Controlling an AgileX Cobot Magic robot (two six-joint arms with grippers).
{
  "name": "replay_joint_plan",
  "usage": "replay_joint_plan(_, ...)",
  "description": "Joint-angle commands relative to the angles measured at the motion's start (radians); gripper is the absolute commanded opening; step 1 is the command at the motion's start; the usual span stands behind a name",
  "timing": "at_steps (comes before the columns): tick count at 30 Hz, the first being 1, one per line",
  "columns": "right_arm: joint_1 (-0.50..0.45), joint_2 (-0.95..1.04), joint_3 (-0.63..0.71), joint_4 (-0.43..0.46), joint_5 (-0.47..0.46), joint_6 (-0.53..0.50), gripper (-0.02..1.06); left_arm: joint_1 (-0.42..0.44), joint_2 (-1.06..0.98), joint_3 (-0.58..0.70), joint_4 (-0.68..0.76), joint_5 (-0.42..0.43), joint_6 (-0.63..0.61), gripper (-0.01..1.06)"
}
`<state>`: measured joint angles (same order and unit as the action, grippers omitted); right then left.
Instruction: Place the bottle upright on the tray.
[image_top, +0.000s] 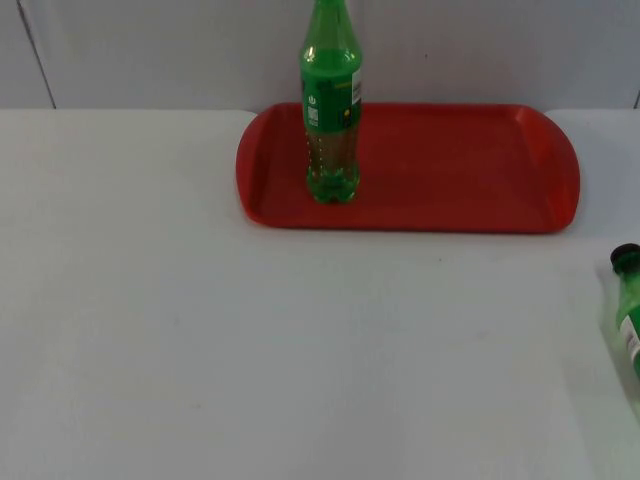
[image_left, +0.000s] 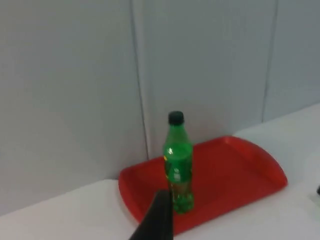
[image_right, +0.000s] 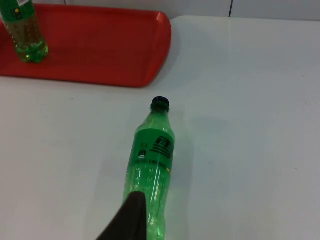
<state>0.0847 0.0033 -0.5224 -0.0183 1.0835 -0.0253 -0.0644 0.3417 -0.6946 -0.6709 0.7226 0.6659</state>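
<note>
A green bottle (image_top: 331, 110) with a black cap stands upright on the left part of the red tray (image_top: 450, 170). A second green bottle (image_top: 628, 300) lies on its side on the white table at the right edge, its cap pointing toward the tray. My right gripper (image_right: 131, 220) hangs well above the base end of this lying bottle (image_right: 151, 165), apart from it. My left gripper (image_left: 159, 222) is held back from the tray (image_left: 235, 165), facing the upright bottle (image_left: 178, 165).
The grey partition wall (image_top: 180, 50) rises right behind the tray. White table top (image_top: 250, 350) stretches in front of the tray and to its left. The tray's right half (image_right: 100, 50) is bare.
</note>
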Motion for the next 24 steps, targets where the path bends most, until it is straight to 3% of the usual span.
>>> replay_joint_plan(1,-0.004,-0.003,0.006,0.003,-0.006,-0.009,1.05,-0.009,-0.029,0.004,0.042,0.058,-0.006,0.85)
replay_joint_plan(8,-0.004,-0.003,0.006,0.003,-0.006,-0.009,1.05,-0.004,-0.107,0.004,0.145,0.101,-0.132,0.85)
replay_joint_plan(12,-0.004,-0.003,0.006,0.003,-0.006,-0.009,1.05,-0.004,-0.197,0.004,0.337,0.159,-0.351,0.85)
replay_joint_plan(17,-0.004,-0.003,0.006,0.003,-0.006,-0.009,1.05,-0.004,-0.293,0.004,0.474,0.215,-0.519,0.85)
replay_joint_plan(24,-0.004,-0.003,0.006,0.003,-0.006,-0.009,1.05,-0.004,-0.342,0.004,0.544,0.324,-0.6,0.85)
